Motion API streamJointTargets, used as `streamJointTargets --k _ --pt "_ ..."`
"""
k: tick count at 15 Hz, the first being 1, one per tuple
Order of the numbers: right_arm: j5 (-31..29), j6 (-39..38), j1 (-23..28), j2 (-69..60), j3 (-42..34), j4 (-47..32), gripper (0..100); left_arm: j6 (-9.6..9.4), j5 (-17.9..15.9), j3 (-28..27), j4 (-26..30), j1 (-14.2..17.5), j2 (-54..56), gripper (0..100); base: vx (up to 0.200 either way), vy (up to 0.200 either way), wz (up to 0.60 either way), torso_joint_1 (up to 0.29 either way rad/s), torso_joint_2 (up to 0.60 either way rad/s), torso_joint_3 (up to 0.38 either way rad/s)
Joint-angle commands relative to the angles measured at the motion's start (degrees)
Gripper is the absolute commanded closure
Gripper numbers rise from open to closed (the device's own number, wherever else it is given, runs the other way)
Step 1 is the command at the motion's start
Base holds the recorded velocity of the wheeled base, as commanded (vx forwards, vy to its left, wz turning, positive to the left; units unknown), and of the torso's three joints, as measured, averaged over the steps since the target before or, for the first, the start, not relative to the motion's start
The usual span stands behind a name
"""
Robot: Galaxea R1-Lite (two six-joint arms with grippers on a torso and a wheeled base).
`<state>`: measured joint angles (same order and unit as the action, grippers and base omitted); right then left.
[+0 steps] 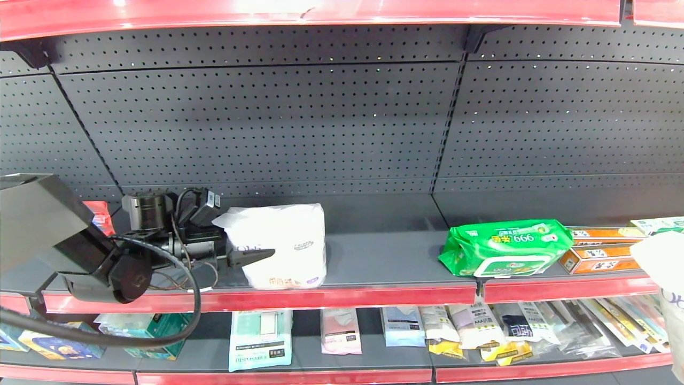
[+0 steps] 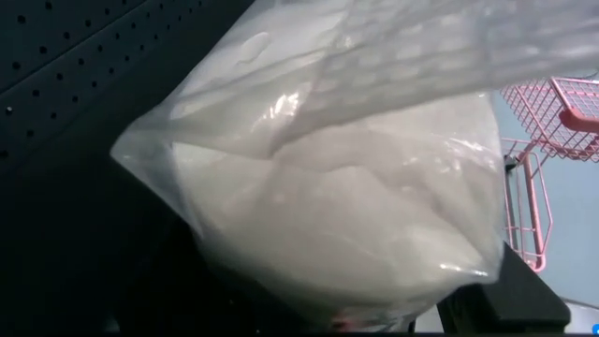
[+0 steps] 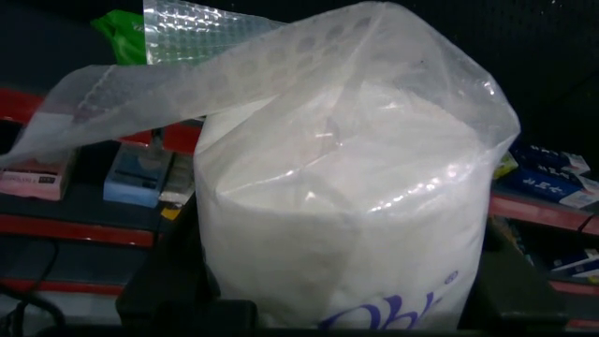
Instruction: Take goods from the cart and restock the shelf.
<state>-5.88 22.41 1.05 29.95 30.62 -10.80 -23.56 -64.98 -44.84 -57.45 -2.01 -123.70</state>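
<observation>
Head view: left claw (image 1: 248, 238) pinched a pack (image 1: 286, 235) on the shelf (image 1: 374, 262), likely placing it; right claw (image 3: 346, 295) pinched a second pack (image 3: 346, 187), seemingly next.

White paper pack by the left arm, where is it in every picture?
Head view: white pack standing on the shelf, left of middle.
Left wrist view: up close, across the middle.
Right wrist view: that is a second white pack.
Shared landmark: dark perforated back panel, head and left wrist views.

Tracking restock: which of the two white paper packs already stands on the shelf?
The left pack, standing on the shelf board. The right pack, at the head view's right edge, hangs in front of the shelf, not set down.
</observation>
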Motion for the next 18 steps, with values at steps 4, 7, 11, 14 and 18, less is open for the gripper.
streamJointTargets --k 4,7,11,14,18 --pt "0.0 0.0 0.0 0.4 0.1 0.1 100 -0.34 2.7 -0.4 -0.1 0.0 -0.2 100 0.0 0.0 0.0 0.0 0.0 0.0" --pt "0.0 0.0 0.0 0.5 0.1 0.1 100 -0.17 3.8 -0.1 -0.1 0.0 0.0 100 0.0 0.0 0.0 0.0 0.0 0.0" --pt "0.0 0.0 0.0 0.5 0.2 0.1 100 0.1 3.5 0.1 -0.1 -0.3 0.5 100 0.0 0.0 0.0 0.0 0.0 0.0" --pt "0.0 0.0 0.0 0.4 0.2 0.1 100 0.62 3.4 0.5 0.1 -0.3 1.4 100 0.0 0.0 0.0 0.0 0.0 0.0" --pt "0.0 0.0 0.0 0.4 0.2 0.1 100 1.06 3.4 1.9 -0.1 -0.3 2.5 100 0.0 0.0 0.0 0.0 0.0 0.0"
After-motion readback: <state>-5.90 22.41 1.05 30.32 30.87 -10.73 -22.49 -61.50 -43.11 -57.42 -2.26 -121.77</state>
